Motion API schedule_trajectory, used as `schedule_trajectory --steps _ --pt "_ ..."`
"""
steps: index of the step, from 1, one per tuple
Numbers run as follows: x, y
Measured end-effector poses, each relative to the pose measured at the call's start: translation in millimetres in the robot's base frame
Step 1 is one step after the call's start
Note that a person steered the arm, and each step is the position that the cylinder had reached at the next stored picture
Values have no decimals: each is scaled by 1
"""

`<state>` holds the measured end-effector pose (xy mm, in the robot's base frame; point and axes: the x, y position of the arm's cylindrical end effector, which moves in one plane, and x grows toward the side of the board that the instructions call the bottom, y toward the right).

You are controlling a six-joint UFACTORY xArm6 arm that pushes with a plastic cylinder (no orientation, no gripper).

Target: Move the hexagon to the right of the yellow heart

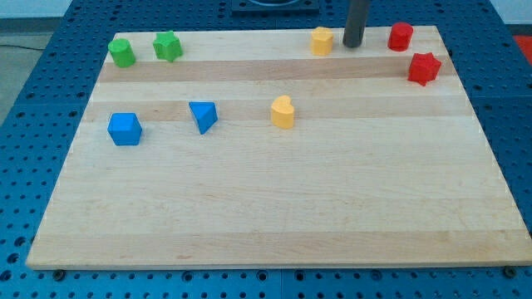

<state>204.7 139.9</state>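
A yellow hexagon (322, 40) sits near the board's top edge, right of centre. A yellow heart (283, 112) lies lower down, near the board's middle. My tip (353, 44) stands just to the right of the yellow hexagon, a small gap apart from it, and well above and right of the heart.
A red cylinder-like block (401, 36) and a red star (424, 68) lie at the top right. Two green blocks (122, 52) (167, 46) lie at the top left. A blue cube (125, 129) and a blue triangle (203, 115) lie left of the heart. The wooden board (274, 216) rests on a blue perforated table.
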Motion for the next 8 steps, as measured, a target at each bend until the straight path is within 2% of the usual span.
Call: schedule_trajectory --steps 1,3,5,6,7,8 --pt "-12 -31" --pt "40 -75" --pt "124 -75" --pt "152 -75" --pt "142 -120" --pt "163 -136"
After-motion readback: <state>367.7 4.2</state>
